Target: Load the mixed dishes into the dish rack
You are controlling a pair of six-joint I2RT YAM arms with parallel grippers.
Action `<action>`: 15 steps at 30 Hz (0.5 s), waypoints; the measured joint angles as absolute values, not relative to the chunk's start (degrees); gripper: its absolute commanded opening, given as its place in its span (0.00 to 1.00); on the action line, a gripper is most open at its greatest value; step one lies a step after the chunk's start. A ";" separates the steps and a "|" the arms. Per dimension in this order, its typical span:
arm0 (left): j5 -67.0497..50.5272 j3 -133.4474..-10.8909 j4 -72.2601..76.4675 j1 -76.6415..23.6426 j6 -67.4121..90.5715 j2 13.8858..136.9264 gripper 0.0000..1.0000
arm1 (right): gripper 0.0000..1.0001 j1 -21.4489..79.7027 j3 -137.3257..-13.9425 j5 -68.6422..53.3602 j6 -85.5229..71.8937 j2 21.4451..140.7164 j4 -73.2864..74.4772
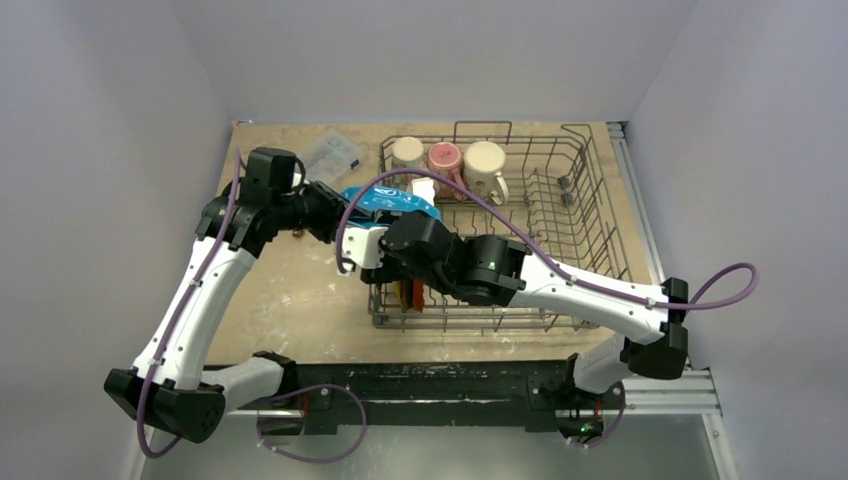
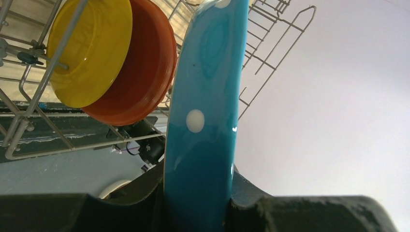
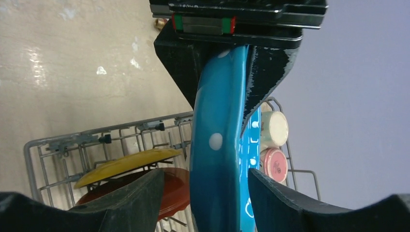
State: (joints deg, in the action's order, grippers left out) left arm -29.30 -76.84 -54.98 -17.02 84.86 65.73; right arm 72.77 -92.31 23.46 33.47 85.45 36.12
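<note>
The white-dotted blue plate stands on edge above the near-left part of the grey wire dish rack. My left gripper is shut on its rim. My right gripper is open, one finger on each side of the plate with a gap on both sides. A yellow plate and an orange plate lean in the rack beside it. Two cream mugs and a pink mug stand at the rack's far left.
A clear plastic compartment box lies on the table behind the left gripper. A small white object sits in the rack behind the blue plate. The rack's right half shows bare tines.
</note>
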 measured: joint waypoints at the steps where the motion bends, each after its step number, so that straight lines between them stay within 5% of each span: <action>1: -29.32 -76.93 -55.02 -17.02 84.86 65.78 0.00 | 0.47 72.77 -91.85 24.03 33.63 85.73 35.46; 6: -29.23 -77.45 -55.27 -17.02 84.38 66.17 0.00 | 0.00 72.75 -89.76 28.12 35.05 86.87 30.81; 14: -28.38 -79.07 -56.31 -16.99 82.67 66.39 0.00 | 0.00 73.10 -88.82 29.12 35.62 86.83 28.29; 15: -28.34 -79.07 -56.31 -16.99 82.70 66.39 0.08 | 0.00 73.10 -88.82 29.12 35.57 86.83 28.27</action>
State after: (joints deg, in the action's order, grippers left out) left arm -28.34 -79.07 -56.31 -16.99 82.70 66.39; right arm 73.10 -88.82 29.12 35.57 86.83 28.27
